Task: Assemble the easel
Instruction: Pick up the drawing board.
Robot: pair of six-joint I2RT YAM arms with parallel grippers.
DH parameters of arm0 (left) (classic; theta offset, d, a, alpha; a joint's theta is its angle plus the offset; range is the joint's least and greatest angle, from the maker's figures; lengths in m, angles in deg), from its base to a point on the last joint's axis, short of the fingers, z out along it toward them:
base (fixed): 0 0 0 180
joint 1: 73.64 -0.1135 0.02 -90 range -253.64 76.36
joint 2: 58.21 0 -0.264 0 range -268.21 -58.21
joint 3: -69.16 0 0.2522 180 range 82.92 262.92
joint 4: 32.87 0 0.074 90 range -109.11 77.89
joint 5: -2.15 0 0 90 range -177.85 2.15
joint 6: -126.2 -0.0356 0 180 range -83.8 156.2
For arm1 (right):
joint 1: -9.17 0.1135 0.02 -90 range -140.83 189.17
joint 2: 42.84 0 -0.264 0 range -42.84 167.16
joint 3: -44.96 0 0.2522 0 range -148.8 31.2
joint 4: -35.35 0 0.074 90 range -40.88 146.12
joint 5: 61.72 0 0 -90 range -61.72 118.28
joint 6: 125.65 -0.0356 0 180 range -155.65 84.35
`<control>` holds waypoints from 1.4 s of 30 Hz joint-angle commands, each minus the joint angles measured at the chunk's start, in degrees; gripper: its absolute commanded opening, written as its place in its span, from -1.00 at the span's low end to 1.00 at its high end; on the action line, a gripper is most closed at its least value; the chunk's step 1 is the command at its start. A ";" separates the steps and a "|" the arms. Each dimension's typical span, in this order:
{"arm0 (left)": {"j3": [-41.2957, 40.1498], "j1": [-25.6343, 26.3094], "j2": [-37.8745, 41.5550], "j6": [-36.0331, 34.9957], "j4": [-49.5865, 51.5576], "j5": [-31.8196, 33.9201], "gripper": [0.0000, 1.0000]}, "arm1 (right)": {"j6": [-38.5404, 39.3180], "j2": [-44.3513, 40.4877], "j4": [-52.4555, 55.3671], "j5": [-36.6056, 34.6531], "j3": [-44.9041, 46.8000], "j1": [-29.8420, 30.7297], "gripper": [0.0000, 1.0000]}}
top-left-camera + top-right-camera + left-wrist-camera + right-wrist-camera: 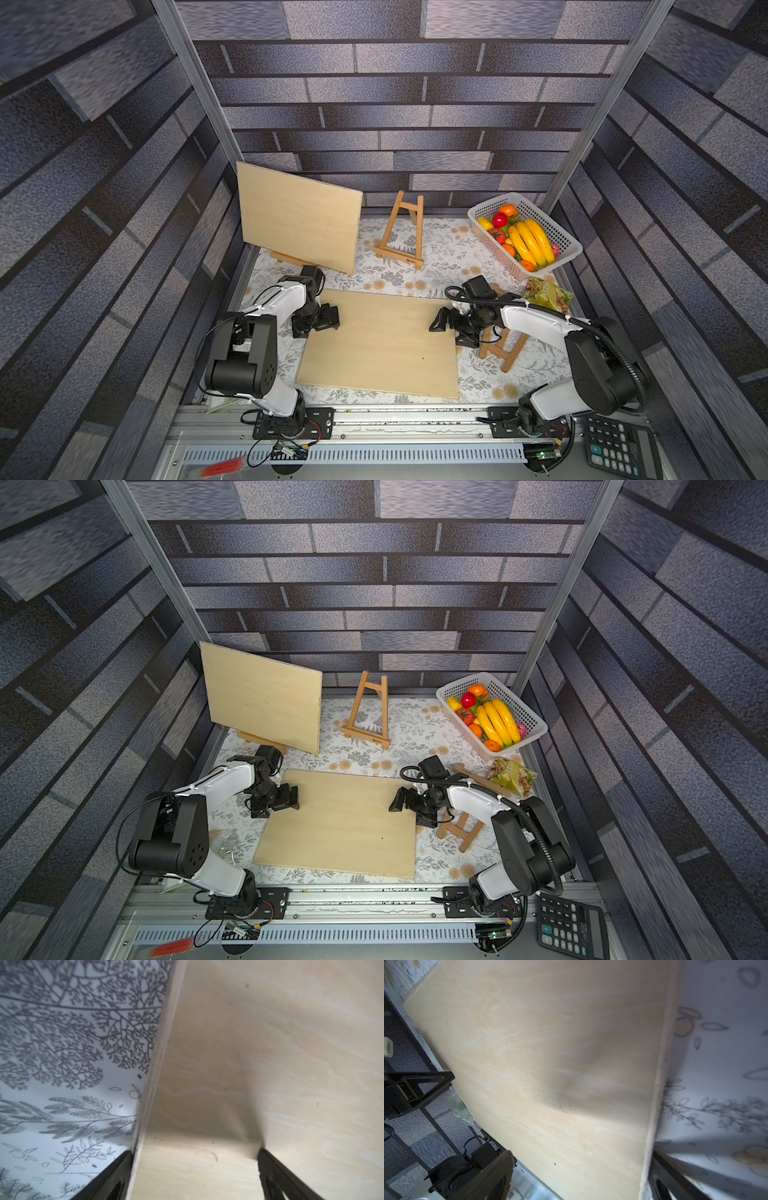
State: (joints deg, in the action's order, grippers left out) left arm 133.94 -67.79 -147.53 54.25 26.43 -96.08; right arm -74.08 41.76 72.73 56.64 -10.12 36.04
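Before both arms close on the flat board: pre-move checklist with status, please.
1. Left gripper open, flat board edge between its fingers: ok.
2. Right gripper open, opposite edge between its fingers: ok.
3. Board top bare, nothing resting on it: ok.
4. Empty easel upright at the back, ledge free: ok.
5. Room beside the standing board next to it: cannot tell.
6. Fallen easel lying under the right arm, clear of it: cannot tell.
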 commanded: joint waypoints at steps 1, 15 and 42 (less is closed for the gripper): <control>-1.59 3.06 -2.65 1.35 -3.80 -7.05 0.90 | 0.76 0.57 -2.74 -2.12 3.59 0.30 0.96; -1.08 6.95 -4.21 3.93 -5.82 -9.84 0.90 | -2.50 -6.85 -13.51 4.42 7.94 -2.46 0.68; -2.42 4.53 -6.33 1.39 -6.43 -11.72 0.90 | 5.41 -5.35 14.52 -14.88 2.12 -4.02 0.79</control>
State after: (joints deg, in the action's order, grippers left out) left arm 135.71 -63.71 -149.78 56.96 25.03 -96.27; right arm -70.24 35.44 78.85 47.68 -6.86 31.65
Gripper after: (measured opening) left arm 0.949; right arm 0.891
